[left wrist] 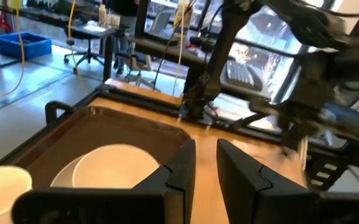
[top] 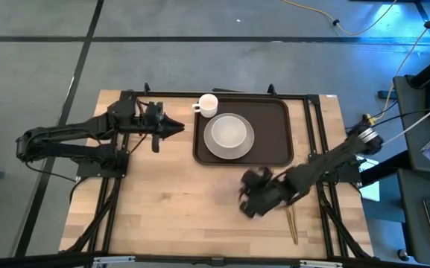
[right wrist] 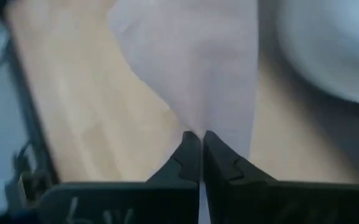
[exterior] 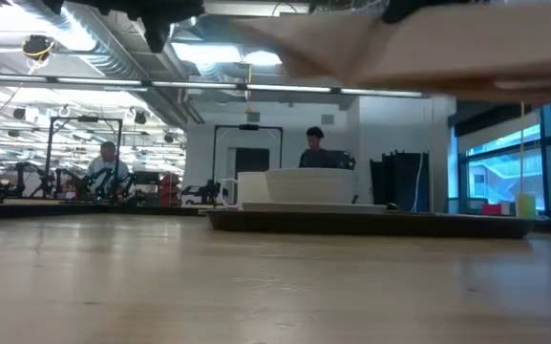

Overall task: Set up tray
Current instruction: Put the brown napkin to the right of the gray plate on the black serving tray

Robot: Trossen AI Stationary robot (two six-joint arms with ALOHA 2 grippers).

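Up at the far side of the wooden table (top: 162,201), the tray (top: 274,138) lies flat, dark brown with a raised rim. A white plate (top: 229,137) with a bowl on it sits in the tray's left half, and a white cup (top: 208,105) stands at its far left corner.

Nearer and slightly right of the tray's front edge, the right gripper (right wrist: 200,149) hangs above the bare wood, its fingers pinched together on a pale napkin (right wrist: 198,68) that fans out from the tips; the low view shows the napkin as a tan sheet held high over the table. A pair of chopsticks (top: 291,222) lies on the wood by the right arm.

Left of the tray, the left gripper (left wrist: 205,165) hovers pointing toward it, fingers slightly parted and holding nothing.

Beyond the table, two people (exterior: 315,148) are in the room.
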